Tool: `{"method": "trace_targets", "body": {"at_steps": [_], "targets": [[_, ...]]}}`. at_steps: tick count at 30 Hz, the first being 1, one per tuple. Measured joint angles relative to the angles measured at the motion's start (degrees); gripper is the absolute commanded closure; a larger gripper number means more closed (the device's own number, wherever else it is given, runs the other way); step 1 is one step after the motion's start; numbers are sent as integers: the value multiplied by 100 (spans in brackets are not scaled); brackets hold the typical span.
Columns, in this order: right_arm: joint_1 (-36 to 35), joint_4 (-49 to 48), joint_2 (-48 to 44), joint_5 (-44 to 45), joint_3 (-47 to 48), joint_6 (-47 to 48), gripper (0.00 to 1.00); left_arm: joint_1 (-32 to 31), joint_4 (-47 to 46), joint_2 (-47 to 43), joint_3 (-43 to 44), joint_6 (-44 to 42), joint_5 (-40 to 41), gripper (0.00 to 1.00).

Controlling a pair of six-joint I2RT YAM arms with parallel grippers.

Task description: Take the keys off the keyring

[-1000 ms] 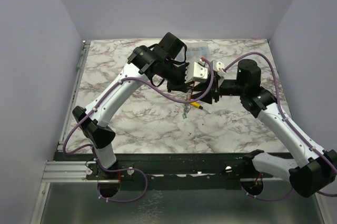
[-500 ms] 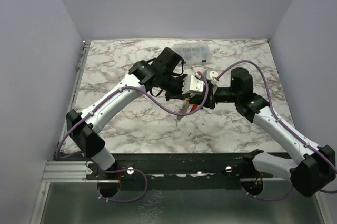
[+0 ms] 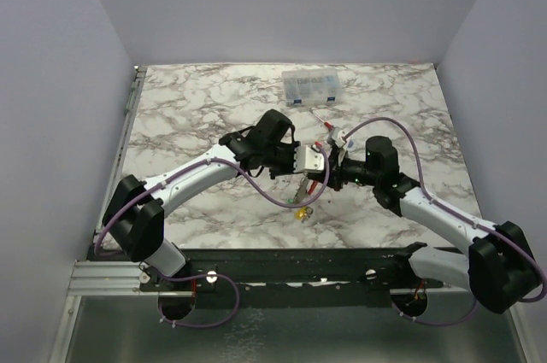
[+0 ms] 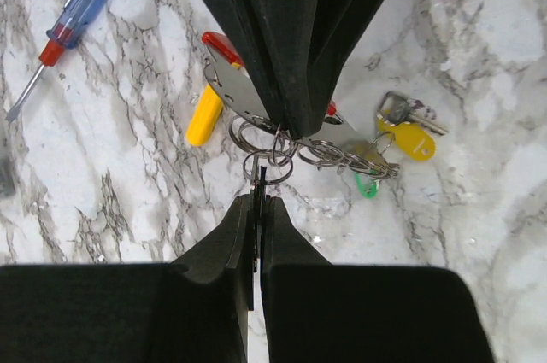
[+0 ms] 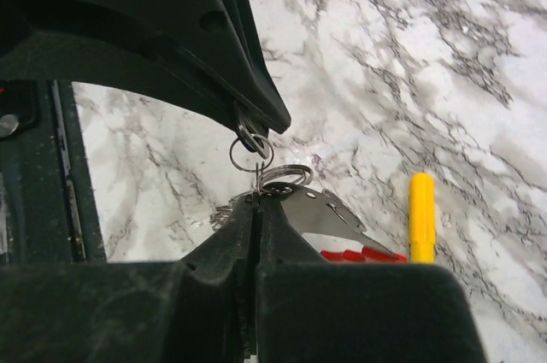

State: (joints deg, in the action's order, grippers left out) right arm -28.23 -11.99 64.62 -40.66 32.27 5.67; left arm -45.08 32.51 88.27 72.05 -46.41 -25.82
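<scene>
The keyring, a silvery metal plate (image 4: 232, 94) with a red band (image 4: 219, 42), hangs between my two grippers just above the table. My right gripper (image 5: 258, 199) is shut on the plate's edge (image 5: 329, 209); it enters the left wrist view from above (image 4: 286, 124). My left gripper (image 4: 258, 199) is shut on a small split ring (image 5: 250, 155) linked to the plate. The keys (image 4: 408, 137), with yellow and green tags, trail from a chain of rings onto the marble. In the top view the grippers meet at mid-table (image 3: 320, 177) and the keys (image 3: 301, 206) lie just below.
A yellow-handled screwdriver (image 4: 205, 115) lies under the keyring. A blue-and-red-handled screwdriver (image 4: 79, 14) lies farther off. A clear plastic parts box (image 3: 312, 87) stands at the table's far edge. The black front rail (image 3: 299, 260) runs along the near edge.
Both grippers have moved toward the near edge and lower, carrying the keyring and keys. The parts box, partly hidden behind the left arm at first, now shows in full.
</scene>
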Motion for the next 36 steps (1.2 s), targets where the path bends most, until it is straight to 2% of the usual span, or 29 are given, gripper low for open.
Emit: {"method": "trace_targets", "body": {"at_steps": [6,16,28,36], "targets": [[-22,-925,245,557,-455,-155,99,-4,-1025,13,-612,31,450,100],[-28,-2730,363,1281,-1178,-44,99,-22,-1727,48,-767,352,772,100],[-46,-3722,675,1707,-1574,264,99,-26,-2131,411,-966,933,1156,100],[-55,-4050,758,1832,-1685,343,99,-31,-2367,680,-1010,1150,1198,100]]}}
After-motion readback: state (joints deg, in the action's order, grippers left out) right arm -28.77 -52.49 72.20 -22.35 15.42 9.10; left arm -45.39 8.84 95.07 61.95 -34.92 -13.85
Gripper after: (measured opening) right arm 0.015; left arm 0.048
